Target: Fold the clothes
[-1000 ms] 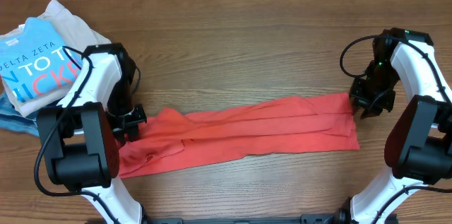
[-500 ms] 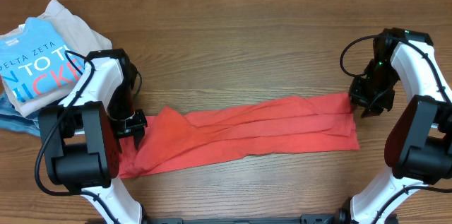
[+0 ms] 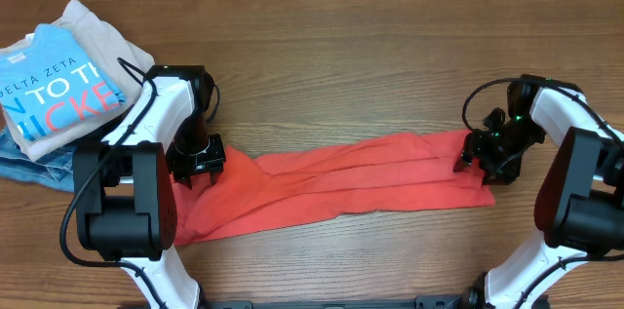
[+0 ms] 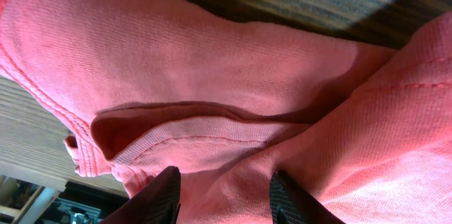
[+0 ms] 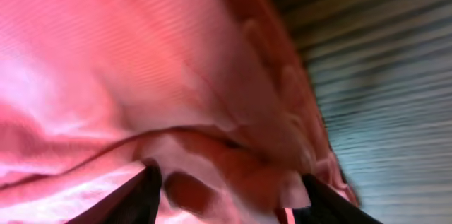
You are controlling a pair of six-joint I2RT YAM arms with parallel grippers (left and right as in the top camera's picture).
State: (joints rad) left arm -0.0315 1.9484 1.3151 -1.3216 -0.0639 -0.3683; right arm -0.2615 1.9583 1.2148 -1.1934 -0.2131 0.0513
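Observation:
The coral-red T-shirt lies folded into a long narrow strip across the wooden table; its lettering is hidden. My left gripper is down on the strip's left end. In the left wrist view its dark fingers stand apart with red cloth bulging between them, near a hem. My right gripper is down on the strip's right end. In the right wrist view its fingers stand wide apart over bunched red cloth. Neither pair of jaws is closed on the cloth.
A folded bright blue T-shirt lies on a beige garment and blue jeans at the far left, close to the left arm. Bare wooden table stretches behind the strip.
My left gripper moved right onto the shirt's left end. My right gripper moved down and left onto the shirt's right end. The strip's left end has bunched slightly.

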